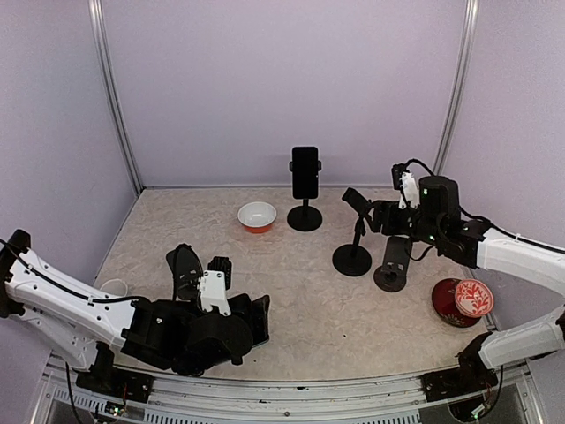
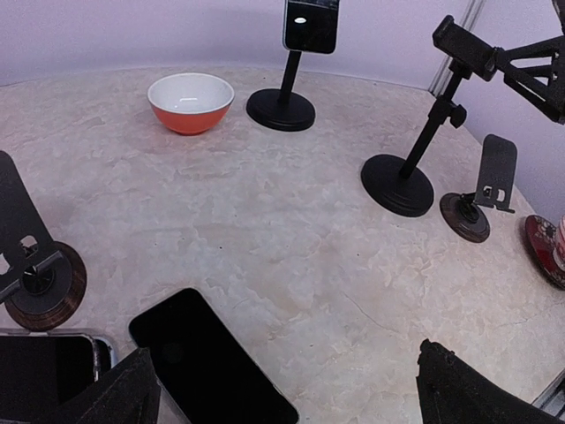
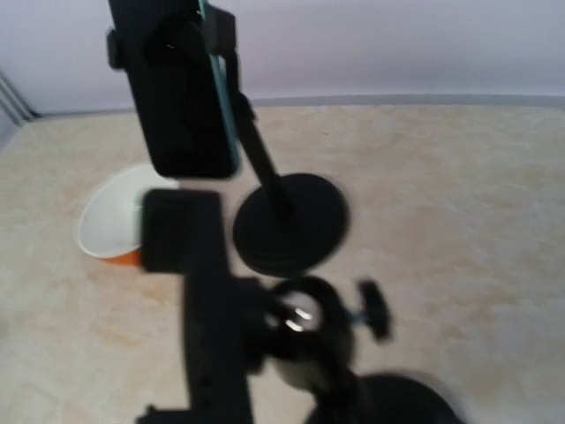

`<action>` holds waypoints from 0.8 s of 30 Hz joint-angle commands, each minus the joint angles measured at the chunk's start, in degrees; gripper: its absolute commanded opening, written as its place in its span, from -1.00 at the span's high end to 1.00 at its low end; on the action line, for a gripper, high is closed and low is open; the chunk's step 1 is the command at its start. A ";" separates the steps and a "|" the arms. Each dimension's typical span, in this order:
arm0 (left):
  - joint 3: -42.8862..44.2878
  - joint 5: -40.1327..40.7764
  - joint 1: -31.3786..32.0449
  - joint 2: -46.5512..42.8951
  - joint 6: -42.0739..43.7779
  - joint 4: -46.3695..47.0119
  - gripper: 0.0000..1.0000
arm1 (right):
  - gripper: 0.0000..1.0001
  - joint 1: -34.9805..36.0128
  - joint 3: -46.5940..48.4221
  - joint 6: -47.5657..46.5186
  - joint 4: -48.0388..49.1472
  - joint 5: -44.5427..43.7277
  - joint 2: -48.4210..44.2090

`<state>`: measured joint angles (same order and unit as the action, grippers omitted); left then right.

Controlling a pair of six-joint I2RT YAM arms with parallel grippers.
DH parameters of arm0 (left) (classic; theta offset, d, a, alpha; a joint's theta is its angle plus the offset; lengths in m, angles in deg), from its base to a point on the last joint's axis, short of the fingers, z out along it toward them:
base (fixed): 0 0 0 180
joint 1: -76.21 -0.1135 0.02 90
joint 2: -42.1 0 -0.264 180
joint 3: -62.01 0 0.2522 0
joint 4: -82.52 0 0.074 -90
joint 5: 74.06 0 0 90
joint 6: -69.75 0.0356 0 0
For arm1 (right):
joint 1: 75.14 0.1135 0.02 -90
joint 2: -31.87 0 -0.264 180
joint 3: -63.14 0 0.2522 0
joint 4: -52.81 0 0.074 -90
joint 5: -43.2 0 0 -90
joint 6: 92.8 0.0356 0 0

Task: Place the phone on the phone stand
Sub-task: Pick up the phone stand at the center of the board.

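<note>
Plenty of bare beige marbled tabletop [image 2: 291, 238] through the middle, with lilac walls [image 1: 265, 88] closing the far edge and both sides. The left gripper [image 2: 282, 380] is low at near-left, jaws spread wide. The flat black phone [image 2: 207, 358] lies on the table below its fingers [image 2: 115, 393], closer to the left one, ungripped. The right gripper [image 1: 381, 216] is up at the clamp head of the tall black round-based phone stand [image 2: 402, 181], right of centre; I can't tell its jaw width. At far centre a second black phone [image 1: 305, 172] stands clamped upright, with an orange bowl [image 2: 190, 102] to its left.
</note>
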<state>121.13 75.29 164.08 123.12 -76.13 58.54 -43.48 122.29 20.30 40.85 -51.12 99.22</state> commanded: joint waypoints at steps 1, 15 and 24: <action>-0.93 2.92 0.80 -2.53 -5.91 -6.76 -0.98 | -0.38 -2.80 4.25 2.75 6.75 11.29 4.97; -0.98 4.27 0.76 -1.91 -5.15 -6.04 -0.98 | 0.86 -2.88 6.27 1.28 5.09 19.52 4.98; -0.32 3.05 0.10 0.64 -4.26 -4.45 -0.97 | 1.00 -2.83 7.26 -3.02 -0.05 29.68 -1.50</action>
<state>120.02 78.06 164.50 122.39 -81.37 52.99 -46.01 127.21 21.13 38.78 -28.80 102.26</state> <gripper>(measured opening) 0.988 0.196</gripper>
